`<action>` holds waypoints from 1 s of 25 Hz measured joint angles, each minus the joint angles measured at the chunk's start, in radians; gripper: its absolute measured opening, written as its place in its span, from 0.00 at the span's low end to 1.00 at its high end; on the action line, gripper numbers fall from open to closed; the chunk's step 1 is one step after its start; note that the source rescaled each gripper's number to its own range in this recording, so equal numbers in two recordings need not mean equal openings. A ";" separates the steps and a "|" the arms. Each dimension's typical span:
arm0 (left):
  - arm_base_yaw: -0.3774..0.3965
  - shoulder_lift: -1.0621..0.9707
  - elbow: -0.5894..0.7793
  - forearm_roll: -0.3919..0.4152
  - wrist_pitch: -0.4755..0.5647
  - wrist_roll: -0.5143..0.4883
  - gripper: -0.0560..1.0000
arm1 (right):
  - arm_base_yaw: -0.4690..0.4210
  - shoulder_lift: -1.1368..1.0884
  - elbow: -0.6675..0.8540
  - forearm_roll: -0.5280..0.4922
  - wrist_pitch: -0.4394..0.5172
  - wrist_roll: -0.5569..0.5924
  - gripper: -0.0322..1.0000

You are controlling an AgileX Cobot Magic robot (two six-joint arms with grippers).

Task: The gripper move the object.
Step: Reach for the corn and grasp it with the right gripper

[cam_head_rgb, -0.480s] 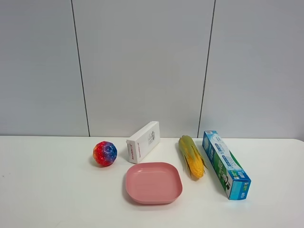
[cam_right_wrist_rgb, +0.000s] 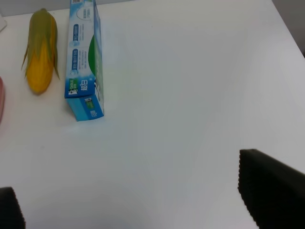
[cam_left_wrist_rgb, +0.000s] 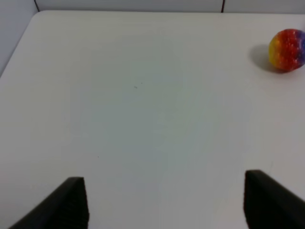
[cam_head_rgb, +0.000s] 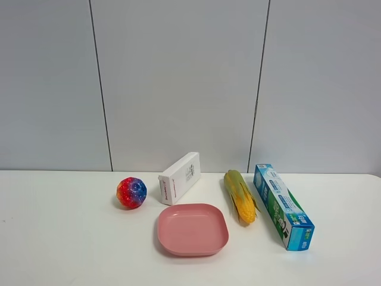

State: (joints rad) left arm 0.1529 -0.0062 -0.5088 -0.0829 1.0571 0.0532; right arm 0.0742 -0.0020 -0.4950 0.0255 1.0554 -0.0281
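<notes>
The toy corn, yellow kernels with green husk leaves, lies on the white table between the pink plate and the long blue-green box. It also shows in the right wrist view, far from my right gripper. That gripper is open and empty over bare table. My left gripper is open and empty too, over the table's left part and well short of the multicoloured ball. Neither gripper shows in the exterior high view.
A white carton lies behind the plate, and the ball sits to its left. The blue-green box lies right beside the corn. A grey panelled wall stands behind the table.
</notes>
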 joint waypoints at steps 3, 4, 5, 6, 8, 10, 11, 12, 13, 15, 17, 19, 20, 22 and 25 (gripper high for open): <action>0.000 0.000 0.000 0.000 0.000 0.000 1.00 | 0.000 0.000 0.000 0.000 0.000 0.000 1.00; 0.000 0.000 0.000 0.000 0.000 0.000 1.00 | 0.000 0.000 0.000 0.000 0.000 0.000 1.00; 0.000 0.000 0.000 0.000 0.000 0.000 1.00 | 0.000 0.000 0.000 0.000 0.000 0.000 1.00; 0.000 0.000 0.000 0.000 0.000 0.000 1.00 | 0.000 0.000 0.000 0.000 0.000 0.000 1.00; 0.000 0.000 0.000 0.000 0.000 0.000 1.00 | 0.000 0.000 0.000 0.000 0.000 0.000 1.00; 0.000 0.000 0.000 0.000 0.000 0.000 1.00 | 0.000 0.000 0.000 0.000 0.000 0.000 1.00; 0.000 0.000 0.000 0.000 0.000 0.000 1.00 | 0.000 0.000 0.000 0.000 0.000 0.000 1.00; 0.000 0.000 0.000 0.000 0.000 0.000 1.00 | 0.000 0.000 0.000 0.000 0.000 0.000 1.00; 0.000 0.000 0.000 0.000 0.000 0.000 1.00 | 0.000 0.000 0.000 0.000 0.000 0.000 1.00; 0.000 0.000 0.000 0.000 0.000 0.000 1.00 | 0.000 0.000 0.000 0.000 0.000 0.000 1.00; 0.000 0.000 0.000 0.000 0.000 0.000 1.00 | 0.000 0.000 0.000 0.000 0.000 0.000 1.00; 0.000 0.000 0.000 0.000 0.000 0.000 1.00 | 0.000 0.000 0.000 0.000 0.000 0.000 1.00; 0.000 0.000 0.000 0.000 0.000 0.000 1.00 | 0.000 0.000 0.000 0.000 0.000 0.000 1.00; 0.000 0.000 0.000 0.000 0.000 0.000 1.00 | 0.000 0.000 0.000 0.001 0.000 0.000 1.00; 0.000 0.000 0.000 0.000 0.000 0.000 1.00 | 0.000 0.000 -0.006 0.013 -0.001 -0.015 1.00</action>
State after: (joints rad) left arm 0.1529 -0.0062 -0.5088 -0.0829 1.0571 0.0532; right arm 0.0742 -0.0020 -0.5014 0.0383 1.0545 -0.0435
